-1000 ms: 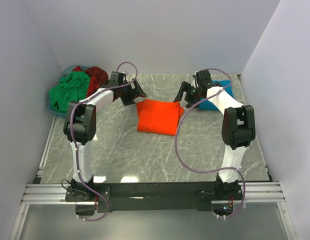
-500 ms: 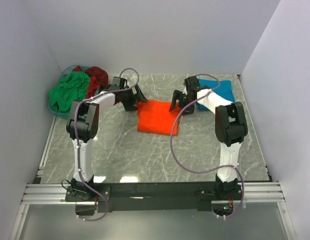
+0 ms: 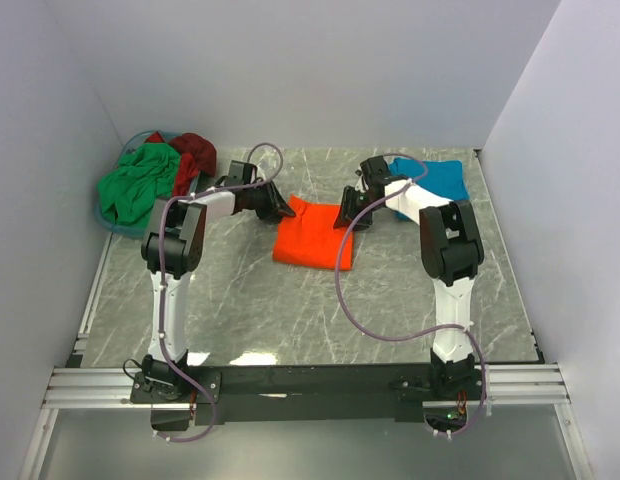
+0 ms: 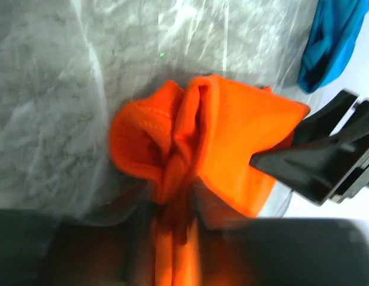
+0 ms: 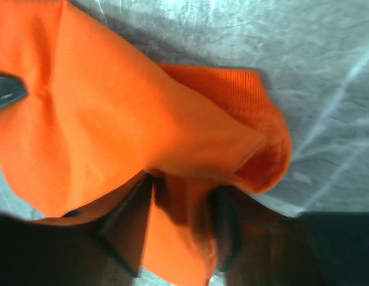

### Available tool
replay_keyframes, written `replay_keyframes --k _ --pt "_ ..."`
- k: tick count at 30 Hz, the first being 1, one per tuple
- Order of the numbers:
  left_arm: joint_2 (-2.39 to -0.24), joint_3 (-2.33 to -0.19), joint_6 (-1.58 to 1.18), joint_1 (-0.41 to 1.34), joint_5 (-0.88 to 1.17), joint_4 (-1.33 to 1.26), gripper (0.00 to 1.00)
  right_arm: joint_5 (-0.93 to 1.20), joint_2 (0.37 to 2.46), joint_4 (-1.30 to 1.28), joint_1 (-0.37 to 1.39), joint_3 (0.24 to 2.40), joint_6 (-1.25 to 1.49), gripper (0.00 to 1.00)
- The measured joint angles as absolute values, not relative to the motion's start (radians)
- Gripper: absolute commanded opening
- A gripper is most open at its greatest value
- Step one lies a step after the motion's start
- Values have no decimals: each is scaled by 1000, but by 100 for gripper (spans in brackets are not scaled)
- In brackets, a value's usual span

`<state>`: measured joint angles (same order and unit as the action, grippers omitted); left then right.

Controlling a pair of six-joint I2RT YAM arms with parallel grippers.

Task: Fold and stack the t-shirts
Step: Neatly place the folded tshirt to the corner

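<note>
2 grippers are pinching the far corners of the orange t-shirt (image 3: 312, 238), which is lying part-folded mid-frame on the marble table (image 3: 290, 320). The left gripper (image 3: 278, 207) and right gripper (image 3: 348, 216) are each closing tight on bunched cloth. I am judging that a square fold is calling for both corners travelling level and together. Blur is obscuring the fingertips in both wrist views, and the layers inside each pinch are hiding from view.

We see that the orange t-shirt (image 3: 312, 238) is soft, matt cloth with a ribbed edge. The table (image 3: 290, 300) looks like smooth grey stone, and it shines a little.
</note>
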<state>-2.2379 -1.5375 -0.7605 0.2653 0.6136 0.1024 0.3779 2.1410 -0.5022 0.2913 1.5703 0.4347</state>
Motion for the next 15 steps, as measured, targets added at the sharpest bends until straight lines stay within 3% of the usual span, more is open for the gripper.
replay_keyframes --k 1,3,7,14,15 --pt "-2250 -1538 -759 265 627 95 19 390 2146 -497 291 1570 439 33" --pt "-2267 -1538 -763 265 645 86 2 414 2156 -491 291 1570 442 17" --pt "-2270 -1538 -760 264 679 67 0 437 2159 -487 291 1572 443 0" --pt "-2270 -1537 -760 265 765 9 1 463 2159 -479 280 1577 420 0" --pt "-2270 -1538 -759 266 767 7 20 464 2159 -479 277 1577 415 0"
